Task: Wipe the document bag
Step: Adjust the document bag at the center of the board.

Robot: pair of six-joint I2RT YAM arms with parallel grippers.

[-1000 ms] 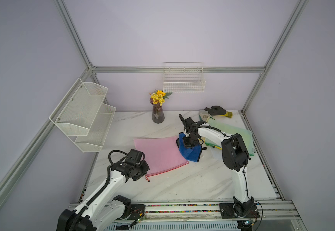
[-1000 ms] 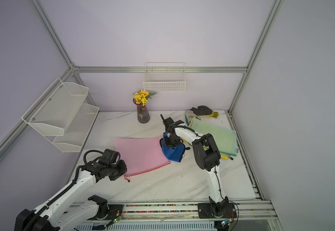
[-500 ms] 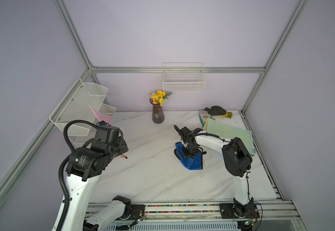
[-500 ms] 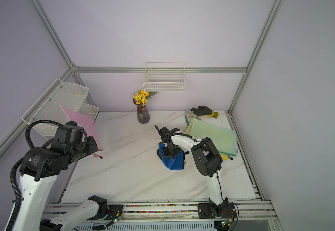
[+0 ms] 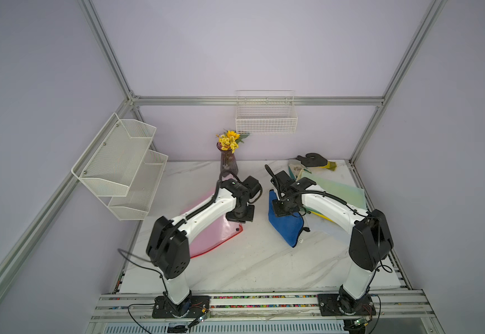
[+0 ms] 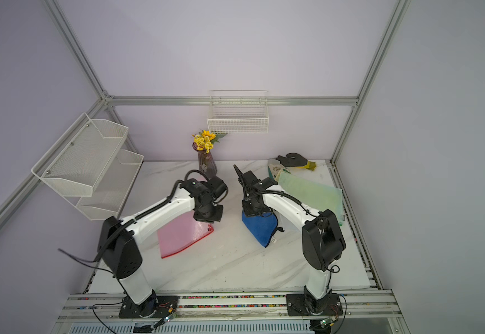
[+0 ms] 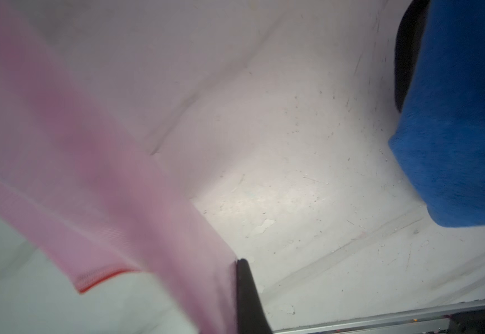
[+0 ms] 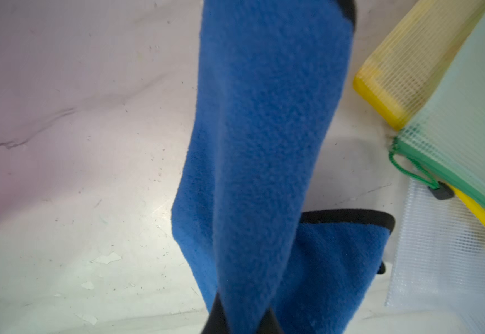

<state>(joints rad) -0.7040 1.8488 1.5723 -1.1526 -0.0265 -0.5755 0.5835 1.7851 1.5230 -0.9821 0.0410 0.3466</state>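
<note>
The pink document bag (image 5: 215, 231) (image 6: 183, 234) with a red zip edge sags from my left gripper (image 5: 239, 215) (image 6: 206, 215) down to the marble table's left middle. In the left wrist view that gripper (image 7: 235, 266) is shut on the bag's (image 7: 90, 173) edge; one black finger (image 7: 247, 289) shows, the other is hidden behind the bag. My right gripper (image 5: 284, 208) (image 6: 254, 209) (image 8: 242, 312) is shut on a blue cloth (image 5: 286, 228) (image 6: 260, 228) (image 8: 264, 144), which hangs to the table right of the bag, a gap between them.
A stack of green (image 5: 336, 191), yellow (image 8: 403, 72) and clear (image 8: 438, 245) bags lies at the right. A black glove (image 5: 312, 159) and a flower vase (image 5: 229, 164) stand at the back. A wire basket (image 5: 265, 121) hangs on the back wall, a mesh rack (image 5: 119, 162) on the left wall.
Half a second ago my left arm was raised by the mesh rack with the pink bag; now it is low over the table's middle, still gripping it. The right gripper and cloth have risen a little.
</note>
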